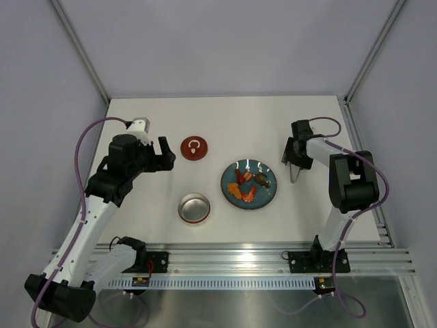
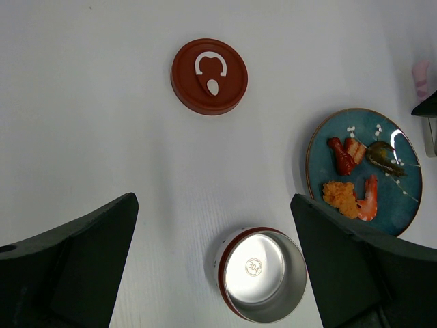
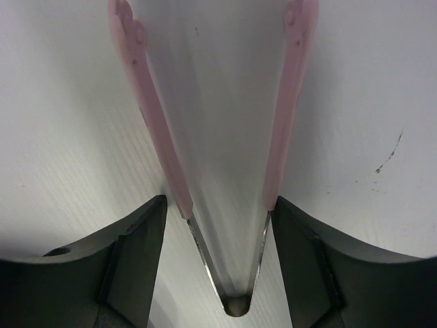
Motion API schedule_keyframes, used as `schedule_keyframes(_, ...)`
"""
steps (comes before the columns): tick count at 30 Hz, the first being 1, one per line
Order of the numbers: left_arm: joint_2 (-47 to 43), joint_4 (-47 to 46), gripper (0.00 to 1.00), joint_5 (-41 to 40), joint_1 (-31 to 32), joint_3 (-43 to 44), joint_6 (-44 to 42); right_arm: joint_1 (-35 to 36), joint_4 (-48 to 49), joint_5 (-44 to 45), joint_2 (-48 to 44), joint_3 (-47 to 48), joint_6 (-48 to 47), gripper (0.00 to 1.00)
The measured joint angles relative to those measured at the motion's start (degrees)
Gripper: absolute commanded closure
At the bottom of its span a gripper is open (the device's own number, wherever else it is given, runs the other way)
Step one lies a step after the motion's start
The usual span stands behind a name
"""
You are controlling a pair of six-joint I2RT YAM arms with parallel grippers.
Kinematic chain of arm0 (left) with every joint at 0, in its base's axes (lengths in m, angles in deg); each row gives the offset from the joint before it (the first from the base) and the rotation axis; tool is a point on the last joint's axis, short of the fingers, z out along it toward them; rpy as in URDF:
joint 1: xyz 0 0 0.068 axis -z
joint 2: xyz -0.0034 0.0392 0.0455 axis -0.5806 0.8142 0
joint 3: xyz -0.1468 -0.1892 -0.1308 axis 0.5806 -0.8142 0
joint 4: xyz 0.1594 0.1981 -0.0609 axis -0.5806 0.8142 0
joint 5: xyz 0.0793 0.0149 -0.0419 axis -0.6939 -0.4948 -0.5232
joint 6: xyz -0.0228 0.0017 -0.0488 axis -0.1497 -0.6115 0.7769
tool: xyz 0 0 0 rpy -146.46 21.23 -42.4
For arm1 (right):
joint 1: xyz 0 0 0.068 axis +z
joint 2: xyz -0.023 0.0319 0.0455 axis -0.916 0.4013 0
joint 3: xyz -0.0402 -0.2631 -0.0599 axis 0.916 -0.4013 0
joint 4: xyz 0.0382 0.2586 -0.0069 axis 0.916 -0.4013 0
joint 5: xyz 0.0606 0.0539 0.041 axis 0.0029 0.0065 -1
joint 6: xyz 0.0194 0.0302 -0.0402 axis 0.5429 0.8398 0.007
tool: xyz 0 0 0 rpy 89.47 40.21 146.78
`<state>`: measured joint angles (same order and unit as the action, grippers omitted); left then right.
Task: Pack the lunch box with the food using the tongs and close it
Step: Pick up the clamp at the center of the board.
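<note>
Right wrist alone shows the jaws flanking the tongs [image 3: 158, 137]

"304" in a round stamp on the lunch box [image 2: 273, 287] floor

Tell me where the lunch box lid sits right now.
In the top view the lid lies left of centre, just beyond the open steel container, up-left of the teal plate, beside the left end effector.
</note>
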<state>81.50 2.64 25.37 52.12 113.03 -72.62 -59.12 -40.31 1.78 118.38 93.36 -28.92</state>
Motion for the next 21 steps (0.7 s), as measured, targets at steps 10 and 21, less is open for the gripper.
schedule_keyframes(10, 0.0, 0.0, 0.01, 0.0, 0.0, 0.0, 0.0, -0.1, 0.3, -1.4, -0.1, -0.1, -1.1, 0.29)
schedule_keyframes(21, 0.0, 0.0, 0.01, 0.0, 0.0, 0.0, 0.0, -0.1, 0.9, -1.7, -0.3, -0.6, -2.9, 0.35)
